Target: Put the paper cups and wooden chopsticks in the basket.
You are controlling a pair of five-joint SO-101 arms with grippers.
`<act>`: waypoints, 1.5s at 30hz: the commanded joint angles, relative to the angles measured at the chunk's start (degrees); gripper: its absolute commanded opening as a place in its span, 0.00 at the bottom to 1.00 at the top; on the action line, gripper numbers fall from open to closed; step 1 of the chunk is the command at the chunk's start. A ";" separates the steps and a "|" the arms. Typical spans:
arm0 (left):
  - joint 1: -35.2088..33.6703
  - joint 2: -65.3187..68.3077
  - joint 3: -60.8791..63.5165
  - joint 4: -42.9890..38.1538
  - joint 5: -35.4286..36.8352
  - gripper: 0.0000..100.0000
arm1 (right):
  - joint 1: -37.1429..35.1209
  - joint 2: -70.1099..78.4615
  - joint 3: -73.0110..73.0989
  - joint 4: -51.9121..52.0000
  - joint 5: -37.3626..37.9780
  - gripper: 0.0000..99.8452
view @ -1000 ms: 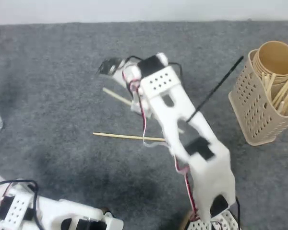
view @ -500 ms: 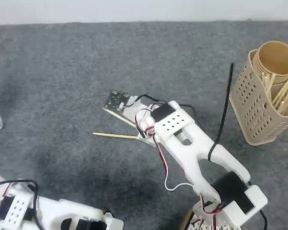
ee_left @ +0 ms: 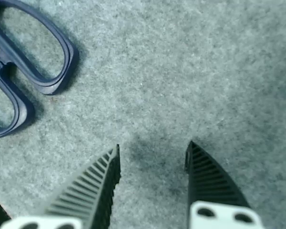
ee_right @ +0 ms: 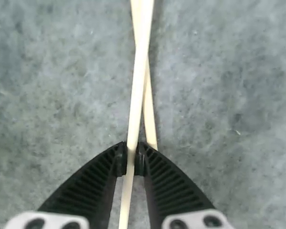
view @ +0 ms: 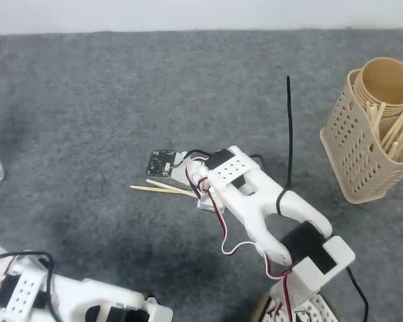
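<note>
Pinching a chopstick [ee_right: 139, 71], right end effector [ee_right: 131, 160] clamped on it, second chopstick [ee_right: 150, 119] crossing just beneath, left end effector [ee_left: 152, 162] spread apart, scissors [ee_left: 20, 106] near it.

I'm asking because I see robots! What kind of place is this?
Probably a robot practice table: the right end effector pinches a wooden chopstick over grey felt, and a basket holds paper cups.
</note>
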State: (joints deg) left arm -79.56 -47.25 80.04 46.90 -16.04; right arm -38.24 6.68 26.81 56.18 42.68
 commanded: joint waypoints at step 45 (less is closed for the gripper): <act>0.62 -1.23 -0.31 -0.88 -0.62 0.22 | -0.13 13.67 -15.65 9.27 6.07 0.00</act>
State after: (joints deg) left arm -79.56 -47.25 80.04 46.90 -16.04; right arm -37.80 18.90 13.45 62.59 46.90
